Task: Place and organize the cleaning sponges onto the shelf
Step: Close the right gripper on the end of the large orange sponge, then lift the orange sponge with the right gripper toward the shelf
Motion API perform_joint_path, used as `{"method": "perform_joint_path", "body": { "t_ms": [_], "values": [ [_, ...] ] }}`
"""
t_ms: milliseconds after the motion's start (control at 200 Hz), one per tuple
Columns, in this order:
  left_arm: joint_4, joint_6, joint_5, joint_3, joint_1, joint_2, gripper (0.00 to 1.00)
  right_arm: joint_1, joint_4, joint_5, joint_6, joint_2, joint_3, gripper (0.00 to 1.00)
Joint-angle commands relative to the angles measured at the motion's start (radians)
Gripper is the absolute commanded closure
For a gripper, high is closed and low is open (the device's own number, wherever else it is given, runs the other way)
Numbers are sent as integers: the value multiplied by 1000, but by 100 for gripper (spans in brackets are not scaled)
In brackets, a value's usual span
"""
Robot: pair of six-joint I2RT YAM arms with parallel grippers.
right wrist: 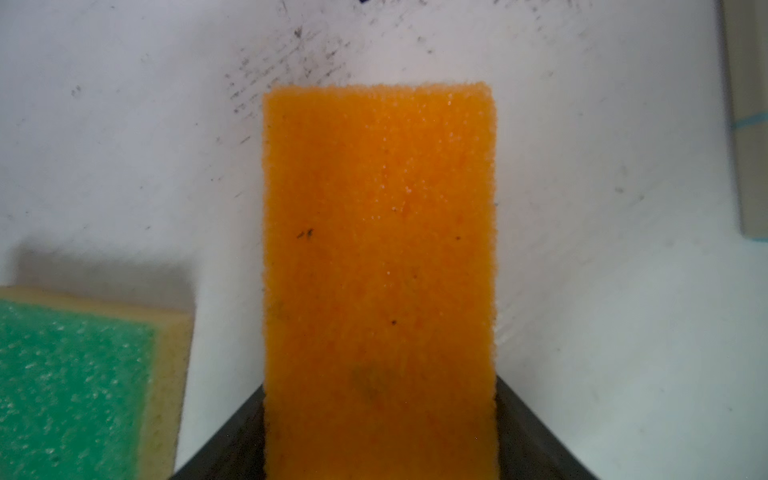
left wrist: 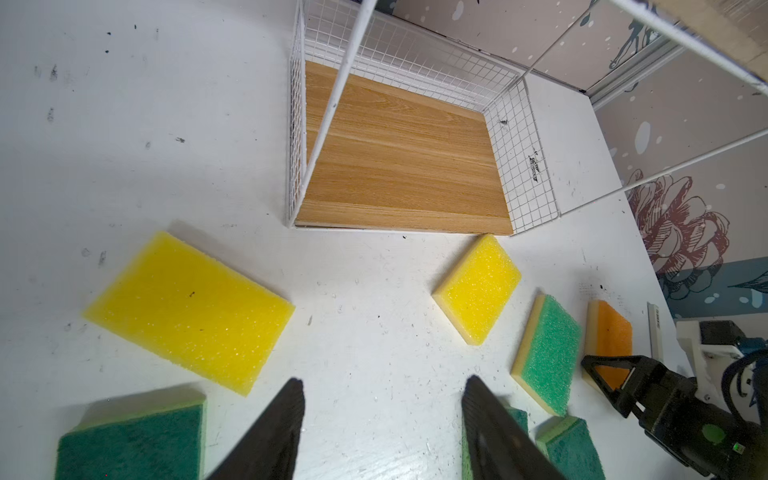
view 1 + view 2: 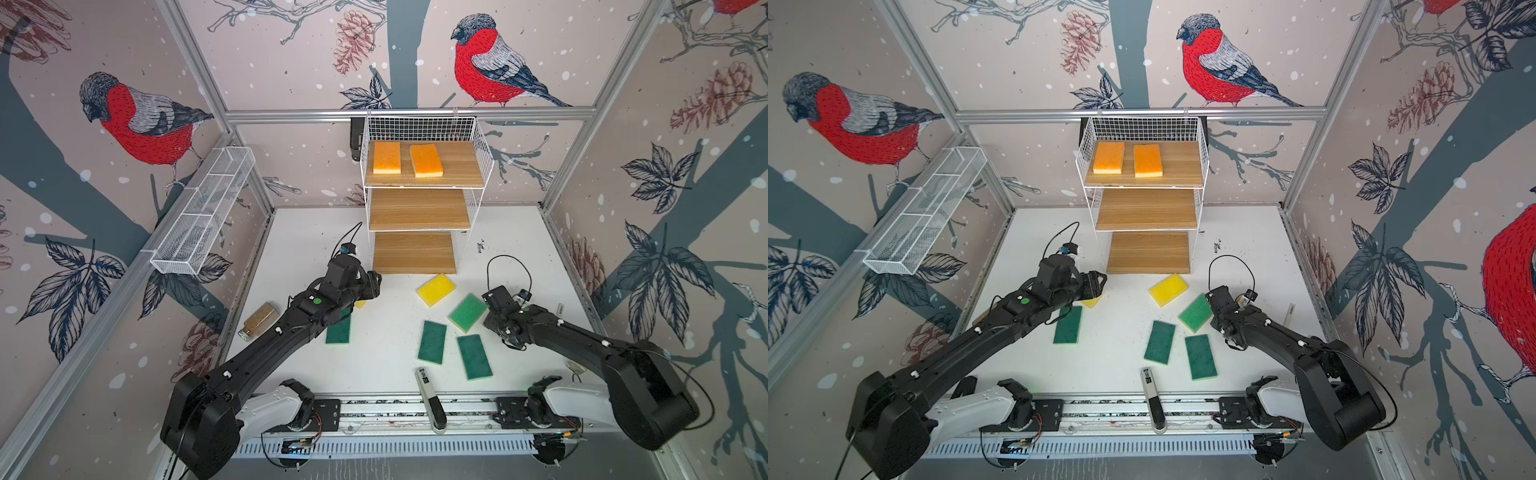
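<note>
Right claw [image 1: 380,382] astride one orange sponge [image 1: 380,208]; two orange sponges [image 3: 387,157] [image 3: 426,160] on shelf [image 3: 461,164]

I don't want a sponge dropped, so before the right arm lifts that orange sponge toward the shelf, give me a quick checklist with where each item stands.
1. Right gripper straddles the orange sponge, jaws at both long sides: ok.
2. Grip firm enough to lift: cannot tell.
3. Light green sponge lies apart from the orange one: ok.
4. Room on the shelf's top board, right of the two orange sponges lying there: ok.
5. Left gripper open, empty, well above the table, probably off the lifting path: ok.
</note>
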Motion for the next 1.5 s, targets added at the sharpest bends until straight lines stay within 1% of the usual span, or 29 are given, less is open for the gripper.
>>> {"method": "perform_joint_path", "body": {
  "t_ms": [0, 90, 155, 290, 355, 436, 676, 801, 931, 1091, 1257, 1497],
  "values": [
    [-6, -9, -14, 5, 1, -17, 39, 4, -27, -38, -1, -24, -9, 25],
    [-8, -13, -14, 5, 1, -36, 39, 10, -28, -46, -1, -37, -18, 25],
    [-9, -15, -19, 2, 1, -49, 39, 12, -25, -55, -2, -45, -25, 28],
    [-32, -4, -32, 1, 1, -65, 39, 14, -8, -85, -20, -45, -38, 30],
    [-54, 2, -49, 6, 1, -74, 39, 16, 5, -112, -38, -44, -42, 33],
    [-69, 8, -56, 9, 1, -91, 39, 22, -1, -118, -49, -45, -36, 36],
    [-91, 19, -80, 26, 2, -152, 39, 73, -50, -128, -95, -85, -4, 38],
    [-121, 35, -116, 52, 1, -175, 39, 110, -119, -97, -102, -137, 36, 38],
    [-123, 48, -123, 70, 1, -195, 39, 153, -206, -42, -89, -198, 92, 38],
    [-126, 52, -119, 88, 1, -197, 38, 256, -303, 39, -27, -234, 190, 38],
    [-125, 59, -116, 109, 1, -192, 39, 367, -402, 130, 13, -219, 327, 39],
    [-131, 81, -123, 158, 1, -186, 38, 481, -550, 255, -31, -158, 578, 39]
  ]
}}
